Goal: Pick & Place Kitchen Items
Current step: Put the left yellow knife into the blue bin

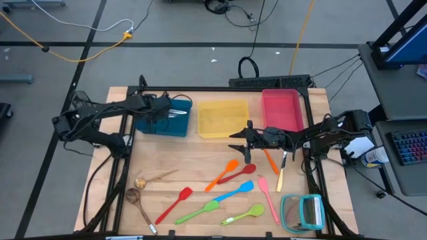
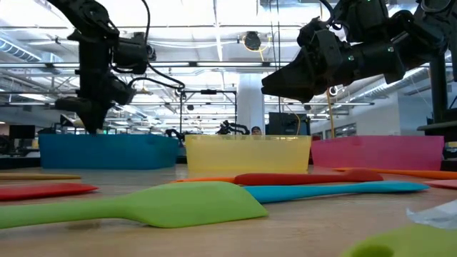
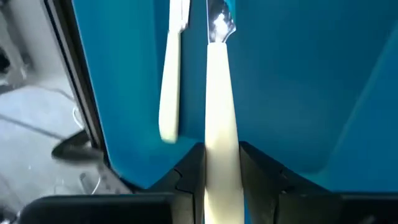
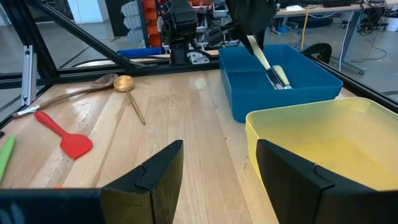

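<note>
Inside blue tray (image 3: 298,87), knife (image 3: 219,124) tip cropped

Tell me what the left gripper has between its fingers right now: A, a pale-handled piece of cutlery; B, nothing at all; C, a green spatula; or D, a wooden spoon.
A: the left gripper is over the blue tray, its fingers clamped on a pale-handled piece of cutlery beside another pale piece already lying in the tray.

No readable text, labels, brands or numbers in any view.
</note>
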You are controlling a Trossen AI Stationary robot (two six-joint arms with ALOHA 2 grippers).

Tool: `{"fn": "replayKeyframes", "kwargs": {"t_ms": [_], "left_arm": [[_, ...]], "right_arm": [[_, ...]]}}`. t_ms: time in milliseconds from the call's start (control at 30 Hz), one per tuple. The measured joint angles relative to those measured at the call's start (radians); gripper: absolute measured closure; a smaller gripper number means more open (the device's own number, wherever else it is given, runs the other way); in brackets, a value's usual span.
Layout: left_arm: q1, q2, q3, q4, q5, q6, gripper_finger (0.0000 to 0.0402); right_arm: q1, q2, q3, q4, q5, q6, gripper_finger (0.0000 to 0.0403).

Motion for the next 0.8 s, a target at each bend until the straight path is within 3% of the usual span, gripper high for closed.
{"fn": "replayKeyframes", "kwargs": {"t_ms": [400, 800], "left_arm": [[0.055, 0.061, 0.001, 0.090, 0.085, 0.118, 0.0321], [0.134, 0.224, 0.001, 0.124, 0.065, 0.177, 0.0321]], "right_arm": [[0.000, 0.000, 0.000, -0.001, 0.000, 0.000, 0.0206], [0.000, 0.000, 0.000, -0.008, 0.000, 0.000, 0.0206]]}}
